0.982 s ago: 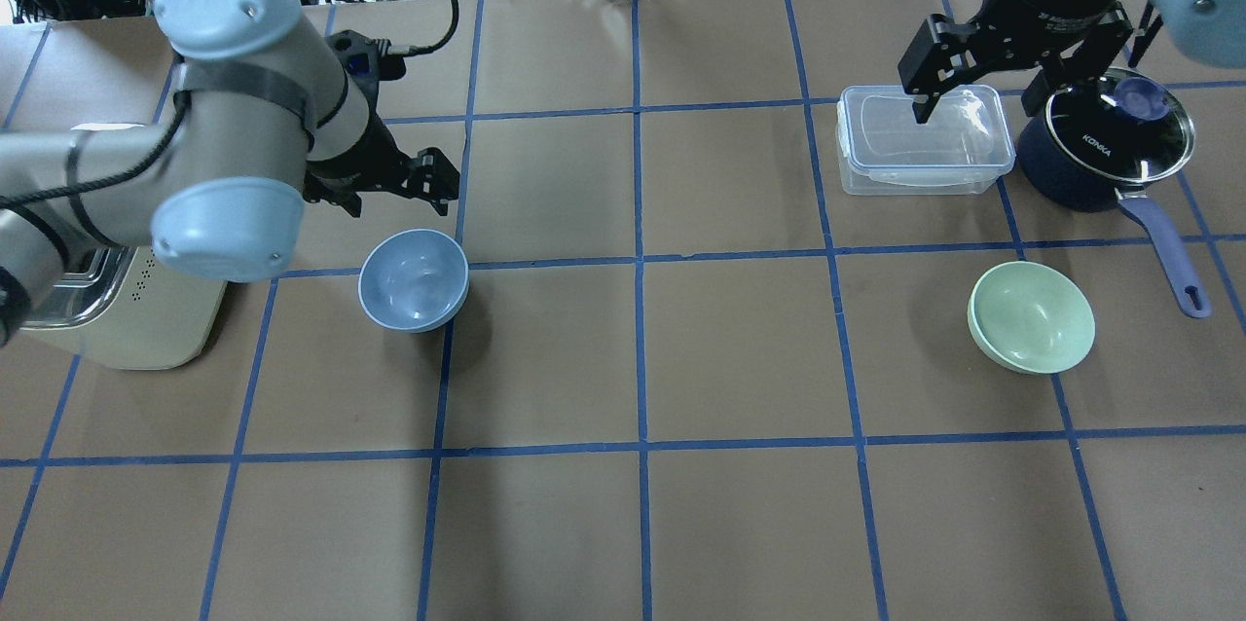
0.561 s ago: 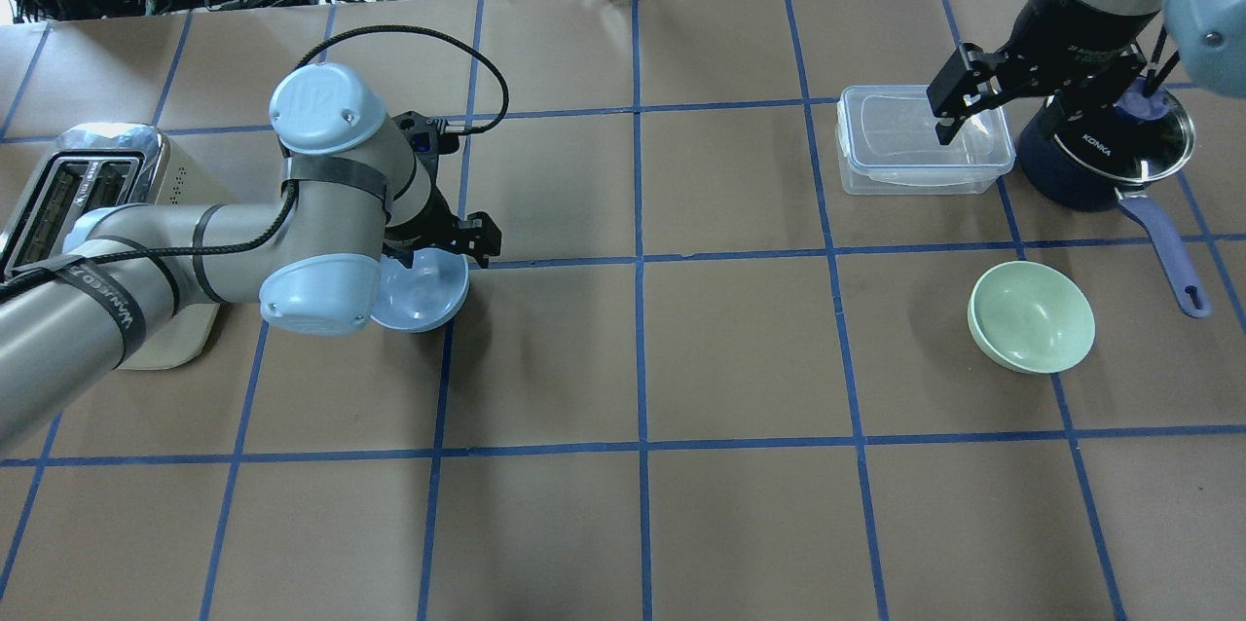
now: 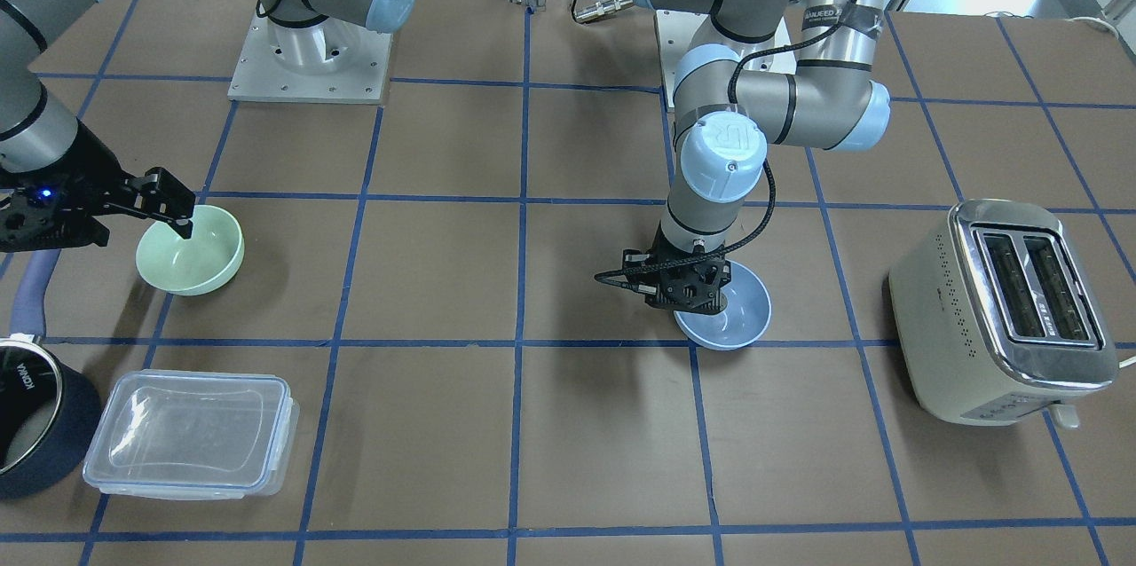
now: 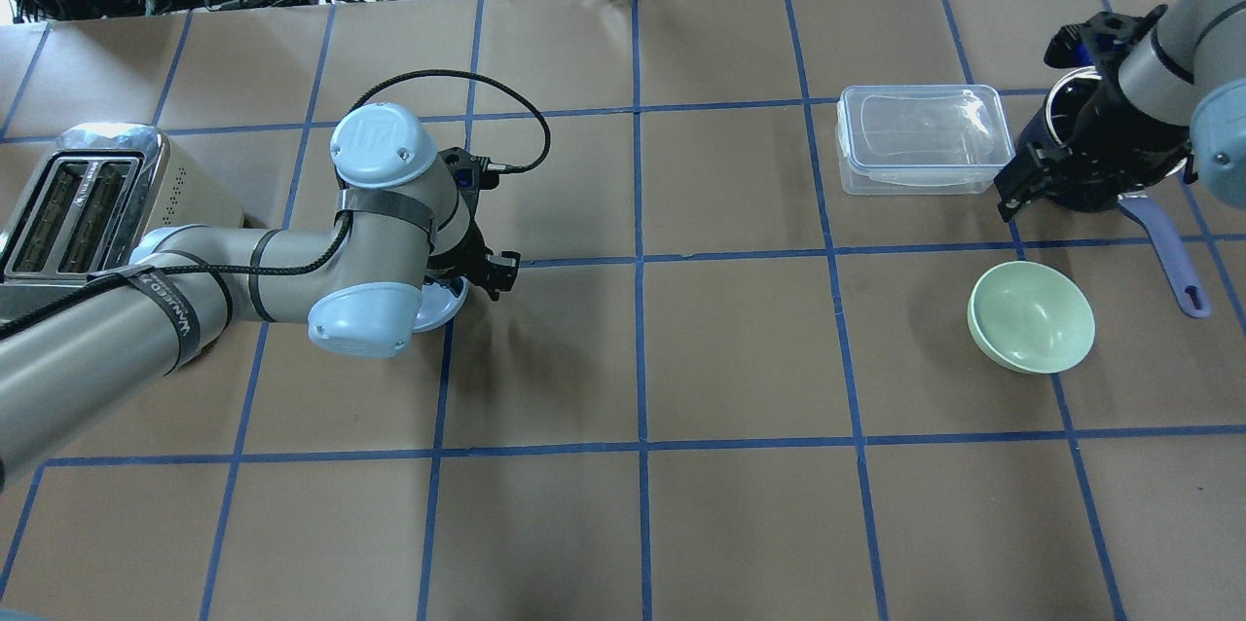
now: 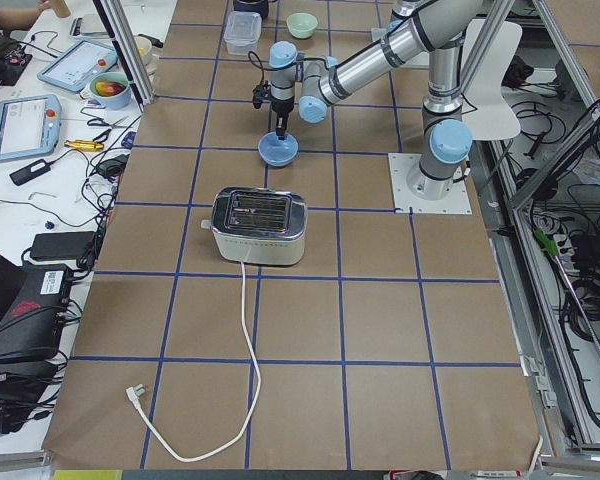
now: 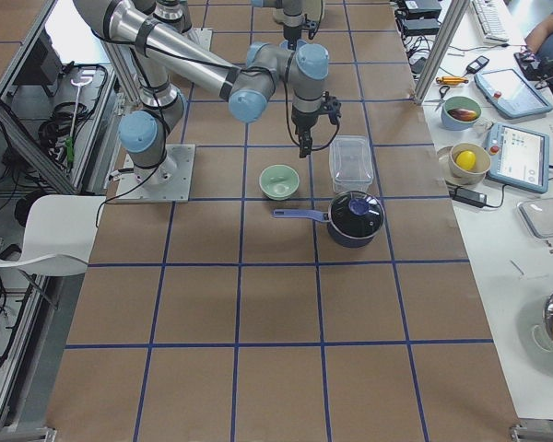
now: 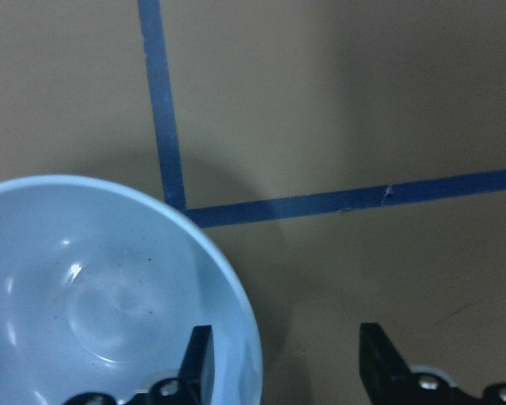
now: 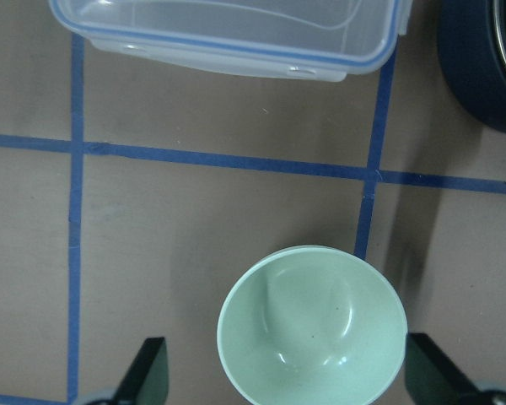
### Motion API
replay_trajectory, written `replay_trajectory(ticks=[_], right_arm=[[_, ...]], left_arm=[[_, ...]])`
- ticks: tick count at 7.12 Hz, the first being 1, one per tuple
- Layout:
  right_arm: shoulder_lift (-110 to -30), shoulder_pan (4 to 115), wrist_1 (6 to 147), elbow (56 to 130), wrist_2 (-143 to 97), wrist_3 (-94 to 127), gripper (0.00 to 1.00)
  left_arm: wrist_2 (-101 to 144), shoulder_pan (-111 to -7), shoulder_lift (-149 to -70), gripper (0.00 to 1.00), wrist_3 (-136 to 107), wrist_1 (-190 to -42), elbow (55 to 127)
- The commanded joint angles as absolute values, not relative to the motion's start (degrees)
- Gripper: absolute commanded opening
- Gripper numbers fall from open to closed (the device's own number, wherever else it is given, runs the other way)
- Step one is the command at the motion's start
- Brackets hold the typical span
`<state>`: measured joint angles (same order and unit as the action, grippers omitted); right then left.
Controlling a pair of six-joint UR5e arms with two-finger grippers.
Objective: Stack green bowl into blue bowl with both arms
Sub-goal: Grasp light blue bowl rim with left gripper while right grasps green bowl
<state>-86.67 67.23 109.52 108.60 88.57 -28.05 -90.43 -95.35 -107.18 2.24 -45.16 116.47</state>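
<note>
The blue bowl (image 3: 735, 318) sits upright on the table, mostly under my left wrist in the overhead view (image 4: 446, 302). My left gripper (image 3: 693, 293) is open and low at its rim. In the left wrist view (image 7: 287, 364) one finger is inside the bowl (image 7: 93, 295) and one outside. The green bowl (image 4: 1032, 316) sits upright at the right. My right gripper (image 4: 1056, 175) is open and hovers above and just beyond it. In the right wrist view the bowl (image 8: 312, 329) lies between the spread fingers (image 8: 148, 371).
A toaster (image 4: 78, 202) stands left of the blue bowl. A clear lidded container (image 4: 920, 136) and a dark blue saucepan with its handle (image 4: 1168, 251) stand beyond the green bowl. Cables and other bowls lie past the far table edge.
My left arm has swung right and down, bringing its gripper to the blue bowl's rim. My right gripper has moved from over the clear container toward the green bowl. Neither bowl has moved.
</note>
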Motion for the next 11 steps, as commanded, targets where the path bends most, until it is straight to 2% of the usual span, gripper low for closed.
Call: replay_trajectory(ticks=[1, 3, 5, 6, 7, 8, 9, 10, 11], right_arm=[[-86.22, 61.55, 116.58, 115.10, 88.51, -31.02, 1.00], [-83.86, 56.62, 129.75, 124.15, 88.77, -35.15, 1.00], [-81.67, 56.34, 131.57, 125.86, 88.68, -35.16, 0.99], [-81.30, 56.34, 131.57, 125.86, 89.03, -35.16, 0.83], [-81.39, 56.34, 131.22, 125.60, 90.34, -34.81, 0.45], [-81.39, 56.34, 131.31, 125.33, 90.53, -34.98, 0.17], [-81.47, 56.42, 131.13, 125.25, 91.57, -35.07, 0.00], [-81.47, 56.34, 130.70, 124.72, 91.58, -34.98, 0.00], [-81.91, 56.42, 130.35, 124.37, 91.58, -34.72, 0.00]], left_arm=[[-90.53, -95.36, -107.40, 0.00, 1.94, -44.74, 115.58], [-88.61, -96.93, -108.19, 0.00, -6.54, -44.91, 111.65], [-86.22, -108.39, -109.85, 0.00, -17.44, -44.91, 105.15], [-84.39, -114.11, -112.13, 0.00, -24.28, -44.56, 102.07], [-85.16, -117.82, -114.24, 0.00, -28.00, -44.56, 99.69], [-85.51, -118.30, -115.82, 0.00, -30.13, -44.47, 99.15], [-85.60, -118.30, -116.71, 0.00, -29.54, -44.47, 99.14], [-87.26, -118.30, -116.98, 0.00, -29.53, -44.65, 98.97], [-87.54, -118.30, -117.33, 0.05, -29.53, -44.82, 99.05]])
